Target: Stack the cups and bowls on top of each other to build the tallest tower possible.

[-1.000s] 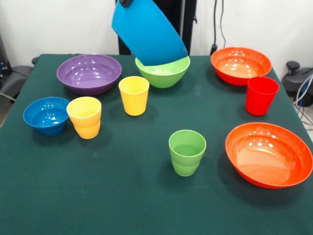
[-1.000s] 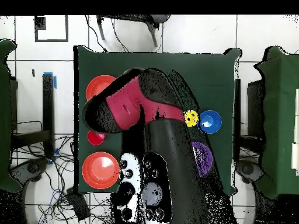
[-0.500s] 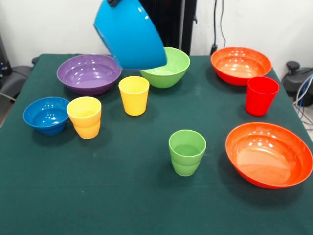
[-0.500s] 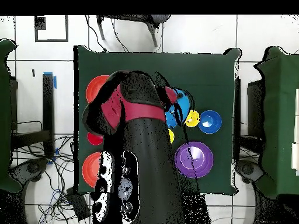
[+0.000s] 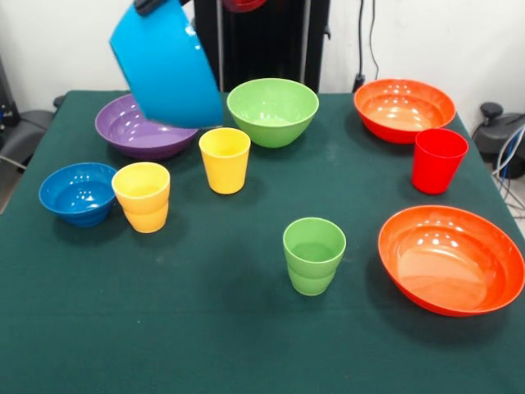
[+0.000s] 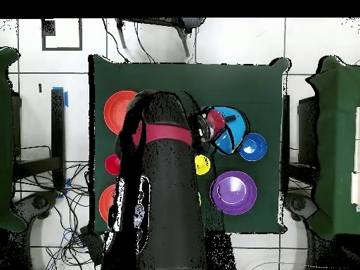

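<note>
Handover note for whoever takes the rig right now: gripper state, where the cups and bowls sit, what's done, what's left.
Gripper: shut on the large light-blue bowl, held tilted in the air in front of the purple bowl.
On the table, all apart: green bowl, two orange bowls, small dark-blue bowl, two yellow cups, green cup, red cup.
Done: nothing stacked.
Left: set the base bowl down, build the whole tower.

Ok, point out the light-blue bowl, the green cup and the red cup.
light-blue bowl (image 5: 168, 72), front view, on its tilted outer wall, held in the air.
green cup (image 5: 314, 255), front view, on its outer wall below the rim.
red cup (image 5: 438, 163), front view, on its outer wall.
</note>
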`<state>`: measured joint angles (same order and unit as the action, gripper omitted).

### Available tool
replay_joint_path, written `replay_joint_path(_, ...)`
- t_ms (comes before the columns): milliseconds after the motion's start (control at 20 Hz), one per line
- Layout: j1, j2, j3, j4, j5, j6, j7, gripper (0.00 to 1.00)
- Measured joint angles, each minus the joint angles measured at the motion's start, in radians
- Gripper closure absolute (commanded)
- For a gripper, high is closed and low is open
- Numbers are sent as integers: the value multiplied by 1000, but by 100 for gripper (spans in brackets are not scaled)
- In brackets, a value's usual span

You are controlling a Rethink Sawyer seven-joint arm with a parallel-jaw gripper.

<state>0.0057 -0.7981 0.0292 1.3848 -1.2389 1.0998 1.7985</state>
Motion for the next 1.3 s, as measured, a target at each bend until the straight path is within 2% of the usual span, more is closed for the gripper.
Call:
replay_joint_path(600, 98, 104, -105, -60, -109, -1, 145, 100)
replay_joint_path(800, 137, 156, -137, -114, -142, -1, 182, 100)
replay_joint_path(1300, 188, 284, -201, -231, -195, -1, 278, 100)
